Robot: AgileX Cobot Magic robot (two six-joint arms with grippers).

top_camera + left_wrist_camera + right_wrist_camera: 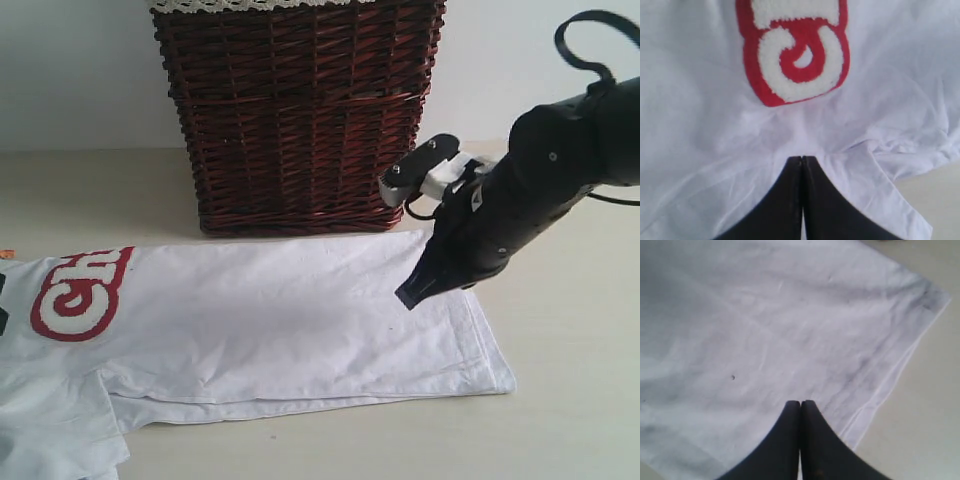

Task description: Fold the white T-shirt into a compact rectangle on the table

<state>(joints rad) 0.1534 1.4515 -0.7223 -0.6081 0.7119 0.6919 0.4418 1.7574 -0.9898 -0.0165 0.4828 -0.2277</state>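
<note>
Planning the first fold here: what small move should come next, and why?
Probably opening and lowering both grippers, to take hold of the shirt. The left gripper has jaws shut with nothing in them, above the white T-shirt; the right gripper is shut near the hem, also empty.

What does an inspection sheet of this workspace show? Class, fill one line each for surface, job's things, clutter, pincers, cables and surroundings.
Surface: pale beige matte table, flat.
Job's things: soft white cotton T-shirt with red lettering, lying mostly flat, wrinkled.
Clutter: dark red-brown wicker basket standing behind the shirt.
Pincers: left pincer shut, empty above the cloth; right pincer shut, tips above cloth near the hem.
Cables: black cable looping above the right arm.
Surroundings: plain pale wall.
</note>
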